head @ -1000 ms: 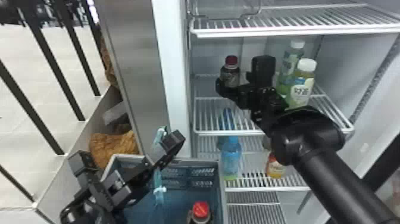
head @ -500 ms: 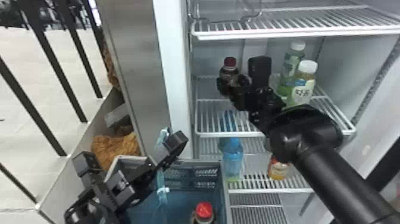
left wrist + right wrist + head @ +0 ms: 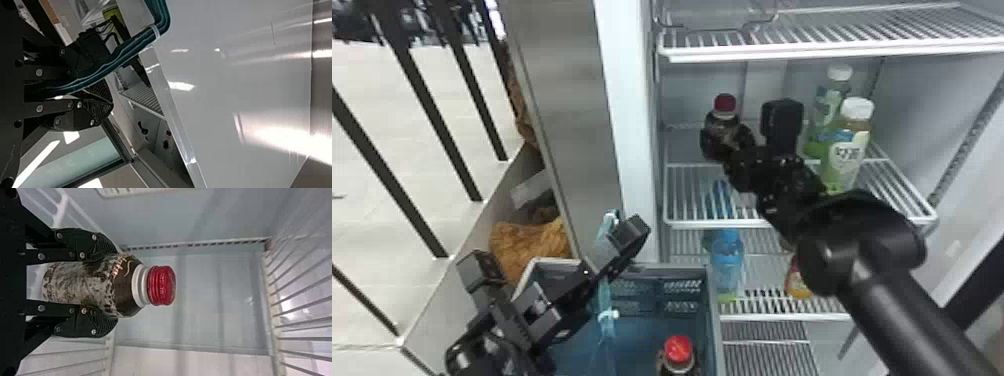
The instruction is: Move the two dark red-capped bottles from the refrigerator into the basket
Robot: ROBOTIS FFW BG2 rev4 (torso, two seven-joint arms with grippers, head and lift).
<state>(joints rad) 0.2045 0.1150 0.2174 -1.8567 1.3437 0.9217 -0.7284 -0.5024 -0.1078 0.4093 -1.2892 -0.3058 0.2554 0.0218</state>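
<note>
Dark red-capped bottle [image 3: 725, 103] between the right gripper's [image 3: 727, 137] fingers, far inside the fridge [image 3: 624, 125], second bottle [image 3: 678, 350] in the near basket [image 3: 710, 320], left gripper [image 3: 627, 235] pinching a teal strap [image 3: 606, 300], green bottles [image 3: 847, 157] far right.

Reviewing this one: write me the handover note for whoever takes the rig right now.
Right gripper: fingers closed around a dark red-capped bottle, still to leave the refrigerator.
Left gripper: at the basket, blue-green strap running to it; grip on it unclear.
Done: one red-capped bottle is in the basket.
Left: bring the gripped bottle out and set it in the basket.
</note>
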